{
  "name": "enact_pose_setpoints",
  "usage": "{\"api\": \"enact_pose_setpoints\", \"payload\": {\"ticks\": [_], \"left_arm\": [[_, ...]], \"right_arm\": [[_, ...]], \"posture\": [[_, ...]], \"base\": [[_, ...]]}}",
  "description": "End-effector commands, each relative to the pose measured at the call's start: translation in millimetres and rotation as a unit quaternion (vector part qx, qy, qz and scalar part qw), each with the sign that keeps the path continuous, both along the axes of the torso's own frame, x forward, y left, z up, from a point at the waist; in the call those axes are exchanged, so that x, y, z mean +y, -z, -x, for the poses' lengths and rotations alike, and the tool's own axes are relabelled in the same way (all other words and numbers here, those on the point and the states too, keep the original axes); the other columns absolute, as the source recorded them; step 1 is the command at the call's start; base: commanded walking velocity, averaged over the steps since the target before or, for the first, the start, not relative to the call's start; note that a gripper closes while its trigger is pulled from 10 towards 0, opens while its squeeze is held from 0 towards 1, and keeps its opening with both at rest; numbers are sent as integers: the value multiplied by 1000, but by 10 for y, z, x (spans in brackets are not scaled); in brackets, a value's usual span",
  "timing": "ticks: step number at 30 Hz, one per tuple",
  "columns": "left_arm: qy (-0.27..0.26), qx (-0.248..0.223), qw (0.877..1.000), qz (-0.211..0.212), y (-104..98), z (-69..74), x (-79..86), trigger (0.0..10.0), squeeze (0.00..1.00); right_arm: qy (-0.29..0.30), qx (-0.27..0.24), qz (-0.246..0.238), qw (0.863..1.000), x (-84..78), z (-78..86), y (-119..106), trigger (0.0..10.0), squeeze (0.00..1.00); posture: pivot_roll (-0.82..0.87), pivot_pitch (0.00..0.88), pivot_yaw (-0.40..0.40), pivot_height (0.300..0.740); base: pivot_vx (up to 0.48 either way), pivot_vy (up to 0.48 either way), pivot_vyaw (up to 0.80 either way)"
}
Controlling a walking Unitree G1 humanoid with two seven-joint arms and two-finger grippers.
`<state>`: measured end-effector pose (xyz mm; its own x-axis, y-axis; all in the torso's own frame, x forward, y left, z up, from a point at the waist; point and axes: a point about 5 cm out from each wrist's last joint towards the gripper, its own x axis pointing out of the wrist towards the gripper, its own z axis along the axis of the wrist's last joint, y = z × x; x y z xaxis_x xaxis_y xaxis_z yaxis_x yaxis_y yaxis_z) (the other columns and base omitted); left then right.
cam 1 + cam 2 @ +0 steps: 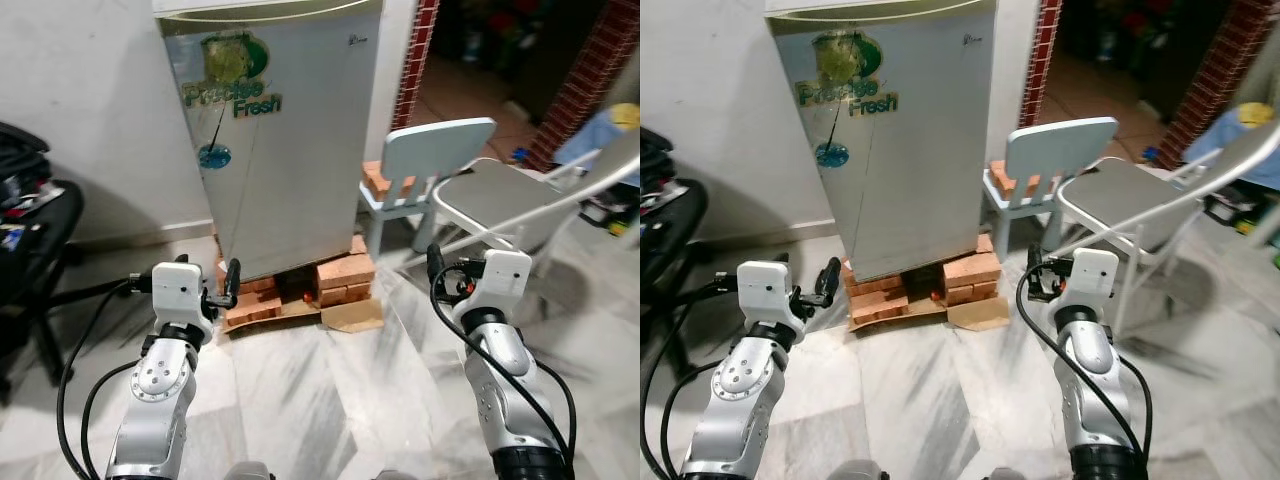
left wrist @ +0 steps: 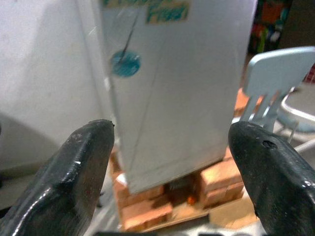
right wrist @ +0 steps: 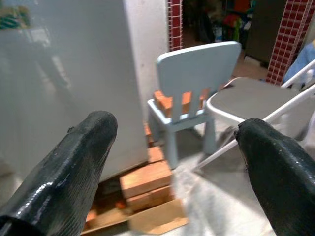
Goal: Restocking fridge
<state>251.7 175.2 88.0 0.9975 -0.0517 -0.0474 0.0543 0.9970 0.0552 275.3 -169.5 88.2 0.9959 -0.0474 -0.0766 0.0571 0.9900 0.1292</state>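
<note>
A small silver fridge [image 1: 285,150] with a green "Precise Fresh" sticker stands against the white wall, its door closed. It rests on stacked red bricks [image 1: 345,275] and a wooden board. My left gripper [image 2: 172,152] is held up a short way in front of the fridge's lower left corner, open, with nothing between its fingers [image 1: 232,280]. My right gripper [image 3: 177,147] is raised to the right of the fridge, facing the chairs. It is also open and empty, with one black finger [image 1: 435,265] showing beside its white wrist housing.
A light blue child's chair [image 1: 440,150] with bricks on its seat stands right of the fridge. Beside it is a grey folding chair [image 1: 500,195]. A black office chair [image 1: 30,240] sits at far left. Cardboard [image 1: 352,315] lies on the marble floor. A brick-edged doorway [image 1: 415,60] opens behind.
</note>
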Motion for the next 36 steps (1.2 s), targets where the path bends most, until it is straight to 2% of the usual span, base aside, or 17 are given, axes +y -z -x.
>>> {"api": "enact_pose_setpoints", "payload": {"ticks": [1,11,19,23,26,36], "left_arm": [[-1,-2,1000,4,-24,-3,-1,10000,0],[8,-5,1000,11,-45,4,-6,10000,0],[8,0,1000,14,-33,32,-20,10000,0],[15,-7,1000,15,-72,2,-27,10000,0],[18,-11,1000,14,-94,-8,-24,10000,0],[19,-4,1000,20,-76,5,-43,10000,0]], "right_arm": [[-3,-13,6,1000,-7,-28,-68,10000,0],[-4,-12,6,1000,4,-22,-74,10000,0],[-1,-9,5,1000,0,-14,-55,10000,0],[-2,-12,6,1000,9,-31,-78,10000,0],[-2,-13,6,1000,11,-41,-85,10000,0],[-4,-15,6,1000,24,-52,-96,10000,0]], "posture": [[78,0,0,740],[82,0,0,740],[84,0,-3,740],[84,0,-6,740],[84,0,-5,740],[86,0,-8,740]], "base": [[0,480,0],[0,474,0],[0,465,-741],[0,451,0],[261,403,-300],[277,392,-800]]}}
